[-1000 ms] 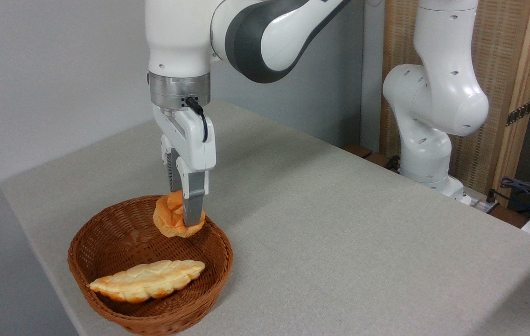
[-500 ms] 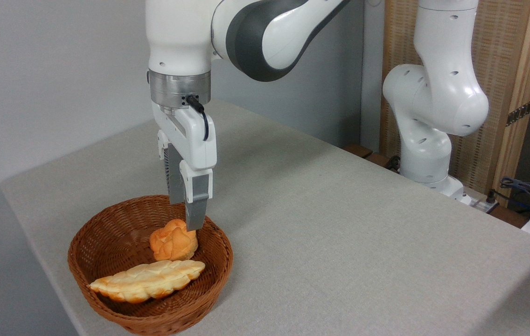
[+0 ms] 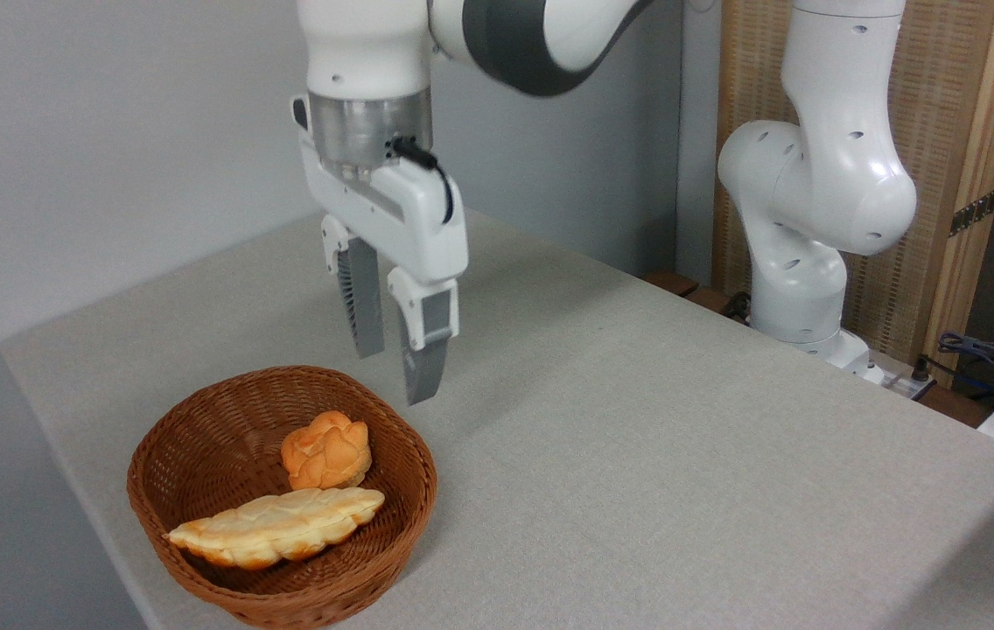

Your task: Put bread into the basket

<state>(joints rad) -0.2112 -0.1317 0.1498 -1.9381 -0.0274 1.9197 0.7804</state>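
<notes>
Bread [image 3: 326,451] sits in the basket [image 3: 199,420] at lower left, touching a long loaf [image 3: 278,525]. Gripper [image 3: 394,376] hangs above, open and empty.

One fixed camera stands off the table's [image 3: 637,455] near corner, above tabletop height, angled down and across toward the arm's base [image 3: 812,332] and rear wall, at moderate range.

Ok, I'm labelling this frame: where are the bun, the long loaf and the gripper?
bun [image 3: 326,450]: fixed camera, on its knotted top.
long loaf [image 3: 278,526]: fixed camera, on the middle of its braided top.
gripper [image 3: 394,377]: fixed camera, midway between its fingertips.
</notes>
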